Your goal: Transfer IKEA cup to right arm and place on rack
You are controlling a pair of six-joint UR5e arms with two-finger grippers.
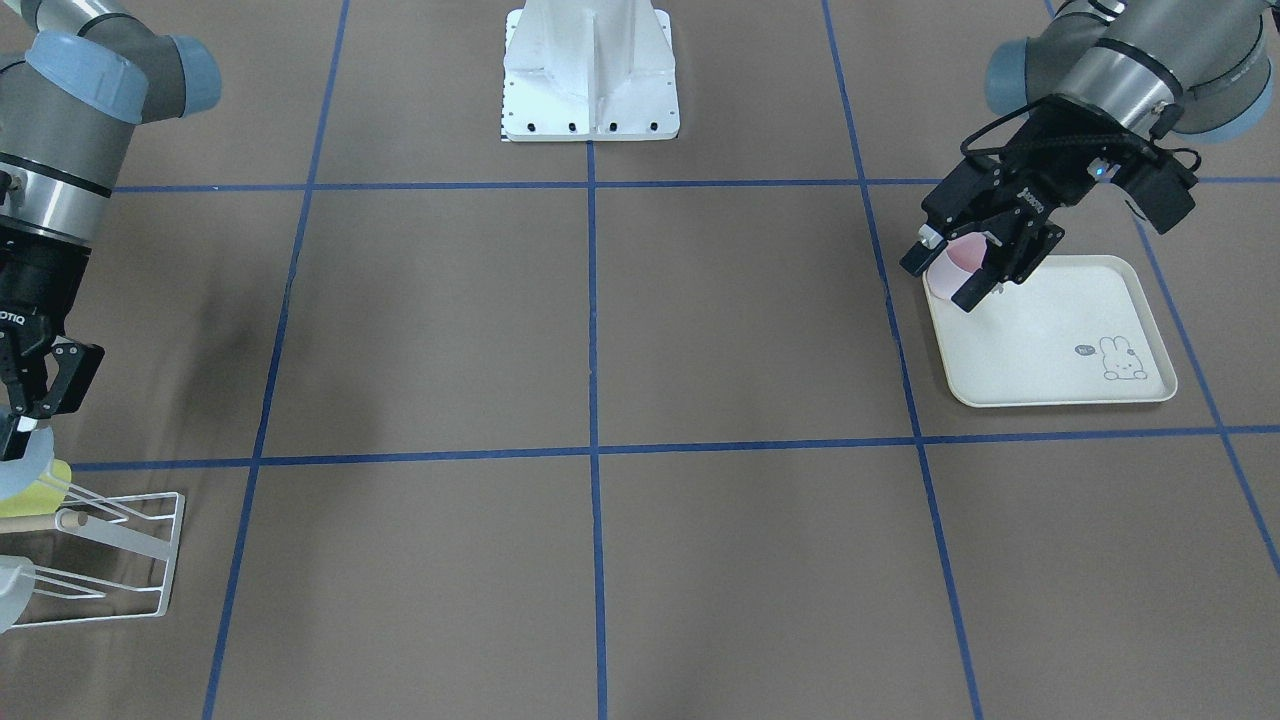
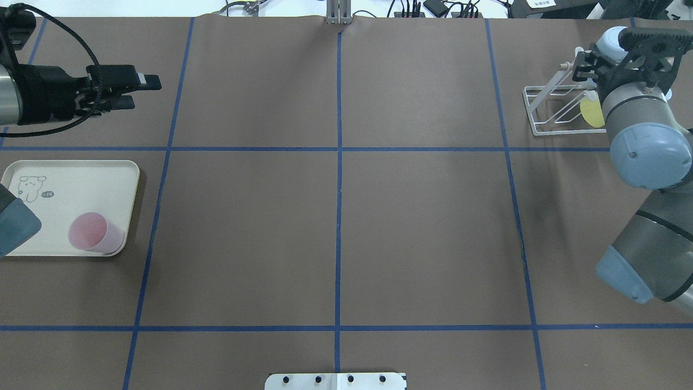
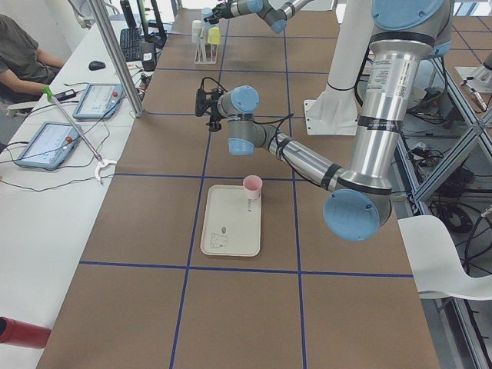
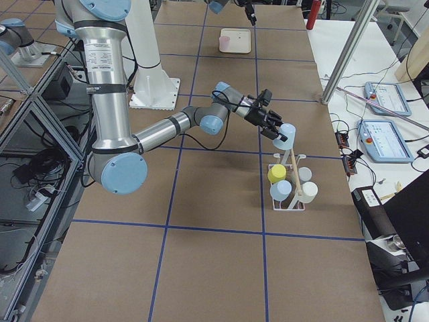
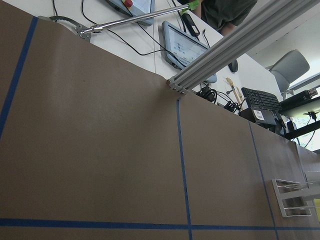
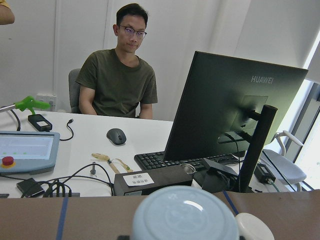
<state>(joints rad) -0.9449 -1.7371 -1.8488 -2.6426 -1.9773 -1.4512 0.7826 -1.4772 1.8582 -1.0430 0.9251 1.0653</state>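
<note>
Right under your right wrist camera sits the round base of a pale-blue cup [image 6: 185,215], filling the bottom middle of that view. Beyond it you look across a white desk at a seated person [image 6: 117,75] and a black monitor [image 6: 225,110]. From the right-hand side view you can see the right gripper [image 4: 278,132] with its fingers either side of that cup, at the upper end of the rack's wooden dowel [image 4: 295,168]. The fingers press on the cup, holding it. Seen from the robot, the rack [image 2: 541,111] stands at the far right of the table. Lower down it carries a yellow cup [image 4: 277,174], a second blue cup [image 4: 280,190] and two white cups [image 4: 305,173].

At the table's left end your pink cup [image 2: 95,234] stands upright, mouth up, in the near right corner of the cream rabbit-print tray [image 2: 65,179]. The left gripper [image 2: 146,93] hangs in the air near the tray, well above and apart from the pink cup. It points toward the table's middle, fingers spread, holding nothing.
</note>
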